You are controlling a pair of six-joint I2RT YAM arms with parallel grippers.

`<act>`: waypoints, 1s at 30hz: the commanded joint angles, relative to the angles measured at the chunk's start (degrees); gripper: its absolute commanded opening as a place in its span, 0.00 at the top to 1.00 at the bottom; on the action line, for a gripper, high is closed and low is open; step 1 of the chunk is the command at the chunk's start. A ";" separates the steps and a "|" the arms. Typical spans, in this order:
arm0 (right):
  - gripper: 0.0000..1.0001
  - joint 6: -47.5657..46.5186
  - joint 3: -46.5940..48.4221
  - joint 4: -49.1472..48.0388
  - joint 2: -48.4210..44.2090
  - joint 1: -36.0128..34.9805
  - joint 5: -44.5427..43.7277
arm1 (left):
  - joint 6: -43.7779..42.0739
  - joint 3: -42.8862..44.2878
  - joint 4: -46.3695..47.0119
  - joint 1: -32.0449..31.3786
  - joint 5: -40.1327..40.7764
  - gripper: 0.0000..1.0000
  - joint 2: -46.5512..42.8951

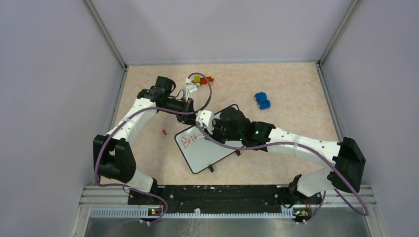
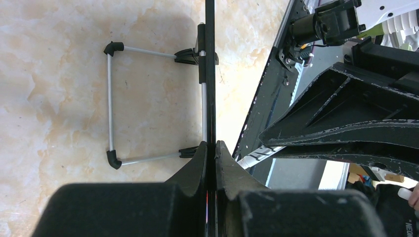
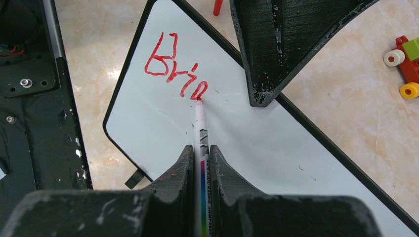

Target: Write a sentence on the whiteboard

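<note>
The whiteboard [image 1: 210, 150] lies tilted on the table, seen close in the right wrist view [image 3: 257, 143]. In the left wrist view it is an edge-on dark strip [image 2: 210, 74]. The sentence [image 3: 170, 66] is red script reading roughly "Brig", also seen from above [image 1: 188, 140]. My left gripper [image 2: 211, 145] is shut on the board's far edge [image 1: 194, 113]; one of its fingers [image 3: 276, 49] shows over the board. My right gripper [image 3: 201, 148] is shut on a white marker [image 3: 200, 123] whose red tip touches the last letter. It sits over the board's top [image 1: 217, 129].
A small red cap [image 1: 164, 131] lies left of the board. Toy blocks [image 1: 200, 79] sit at the back and a blue toy car [image 1: 262, 100] at the back right. The board's wire stand [image 2: 109, 106] lies against the table. The mount rail [image 1: 217, 195] runs along the near edge.
</note>
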State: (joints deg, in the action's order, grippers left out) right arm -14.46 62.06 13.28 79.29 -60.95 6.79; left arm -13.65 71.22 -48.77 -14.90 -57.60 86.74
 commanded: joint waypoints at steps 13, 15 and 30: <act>1.00 -0.44 1.03 -0.40 -0.84 0.30 0.35 | -0.78 -0.59 -1.28 -0.49 -1.88 1.00 -1.18; 1.00 -0.42 0.21 -0.15 -1.11 0.24 0.69 | -0.85 -0.57 -1.35 -0.49 -1.80 1.00 -1.24; 1.00 -0.48 -0.39 -0.04 -0.17 -2.51 2.00 | -0.74 -0.65 -1.43 -0.46 -1.58 1.00 -1.51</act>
State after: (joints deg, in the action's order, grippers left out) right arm -14.52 60.40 14.66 79.29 -62.24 8.34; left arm -13.65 71.22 -48.75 -14.92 -57.63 86.74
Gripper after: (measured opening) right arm 0.095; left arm 0.080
